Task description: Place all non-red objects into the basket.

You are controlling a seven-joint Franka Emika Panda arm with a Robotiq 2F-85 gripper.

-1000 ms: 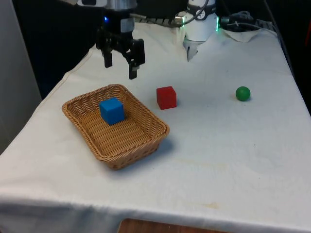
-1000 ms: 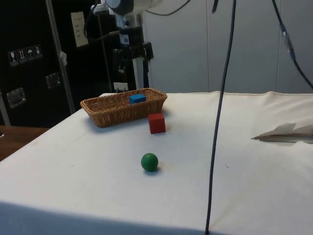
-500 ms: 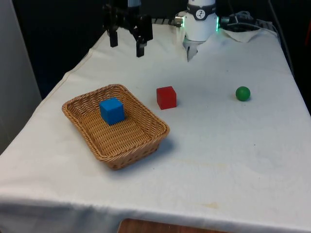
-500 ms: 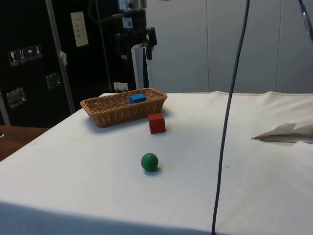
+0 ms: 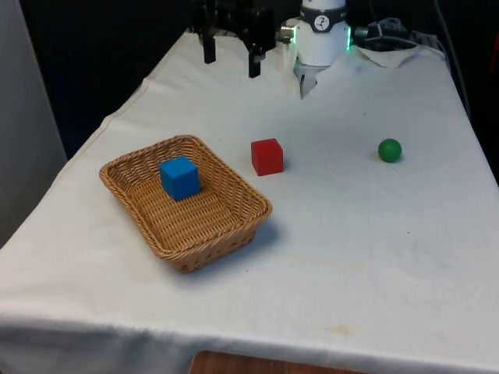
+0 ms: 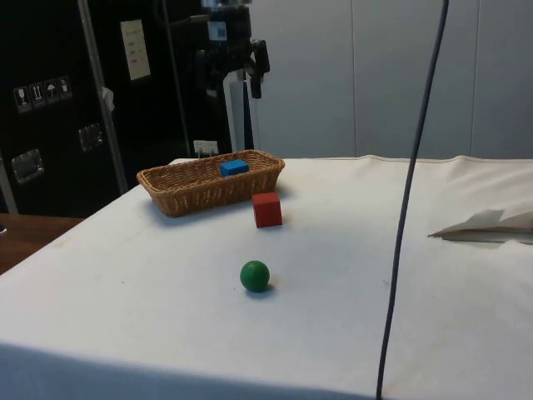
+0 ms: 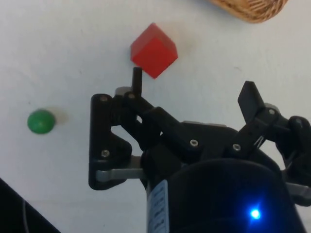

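A blue cube (image 5: 180,177) (image 6: 234,167) lies inside the wicker basket (image 5: 226,226) (image 6: 179,192) on the front view's left. A red cube (image 5: 267,156) (image 6: 267,209) (image 7: 153,50) stands on the cloth just beside the basket. A green ball (image 5: 390,150) (image 6: 255,276) (image 7: 40,121) rests alone on the front view's right. My gripper (image 5: 231,56) (image 6: 239,77) (image 7: 192,85) hangs open and empty, high above the table beyond the basket and red cube.
The basket's rim (image 7: 252,9) edges into the wrist view. A crumpled white cloth fold (image 6: 487,223) lies at the side view's right. The robot's base (image 5: 321,35) stands at the table's far end.
My gripper has risen from just above the basket's far edge and drifted toward the front view's right, staying open. The blue cube stays in the basket.
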